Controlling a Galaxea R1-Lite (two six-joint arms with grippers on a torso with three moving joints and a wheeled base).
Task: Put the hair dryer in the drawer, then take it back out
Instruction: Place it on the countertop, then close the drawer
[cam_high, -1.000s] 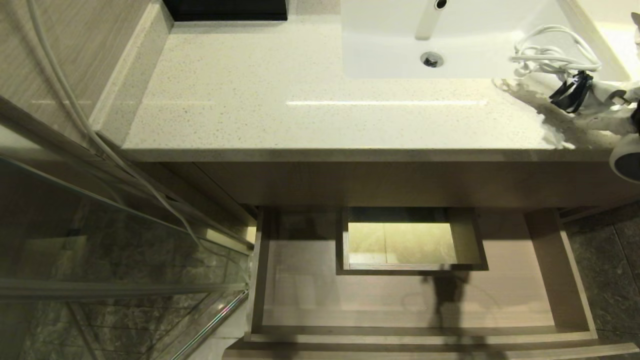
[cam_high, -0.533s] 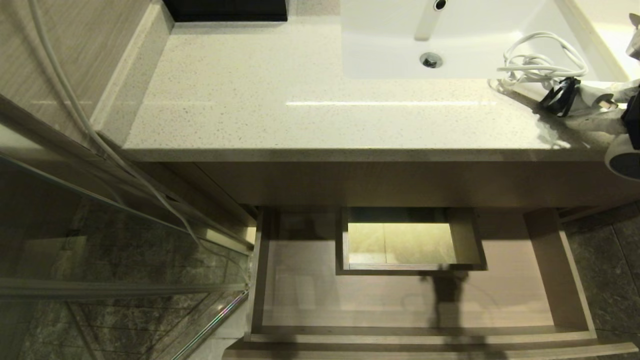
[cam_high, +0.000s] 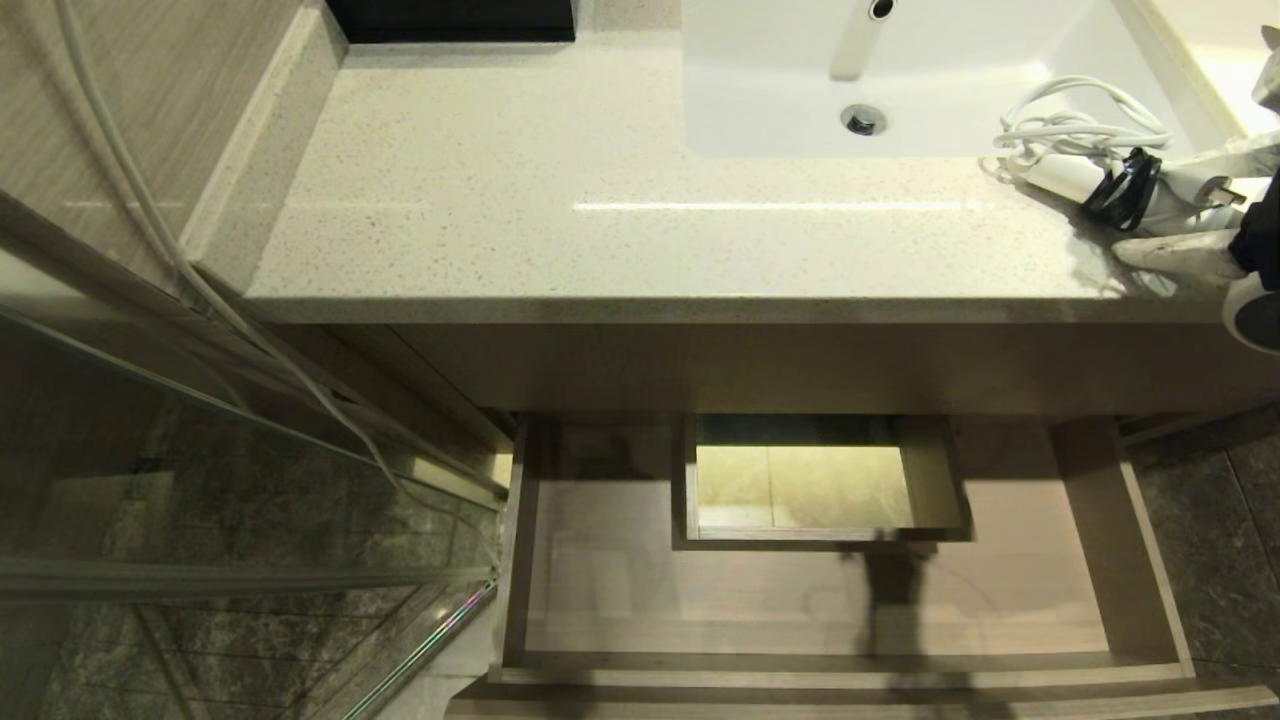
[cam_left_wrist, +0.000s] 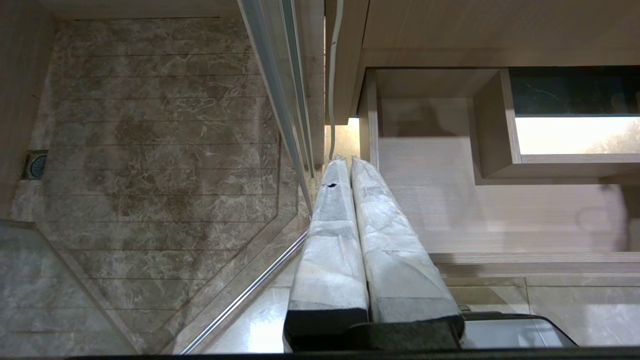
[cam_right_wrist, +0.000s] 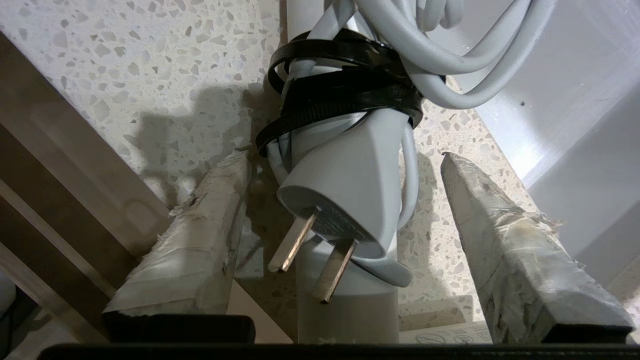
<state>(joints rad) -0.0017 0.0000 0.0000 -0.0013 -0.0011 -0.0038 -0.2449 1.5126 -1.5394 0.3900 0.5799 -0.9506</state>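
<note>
The white hair dryer (cam_high: 1060, 178) lies on the speckled counter at the far right, beside the basin. Its coiled cord (cam_high: 1085, 125) is bundled by a dark strap (cam_high: 1122, 190), and its rounded barrel end (cam_high: 1255, 318) shows at the picture's edge. My right gripper (cam_high: 1160, 205) stands open astride the handle. In the right wrist view the plug (cam_right_wrist: 345, 190) and handle (cam_right_wrist: 345, 305) lie between the spread fingers (cam_right_wrist: 505, 235), which do not touch them. The drawer (cam_high: 1120, 540) is pulled out below and empty, with its boxed notch (cam_high: 820, 485) in the middle. My left gripper (cam_left_wrist: 345, 160) hangs shut beside the drawer (cam_left_wrist: 425, 200).
A white basin (cam_high: 960, 90) with a drain and faucet is set into the counter (cam_high: 560, 170). A black box (cam_high: 450, 18) sits at the back left. A glass shower panel (cam_high: 200, 480) and a hanging cable (cam_high: 150, 220) stand on the left.
My right gripper has opened and let go of the hair dryer's handle. The dryer and its cord shifted slightly left and settled on the counter. The left arm has not moved.
</note>
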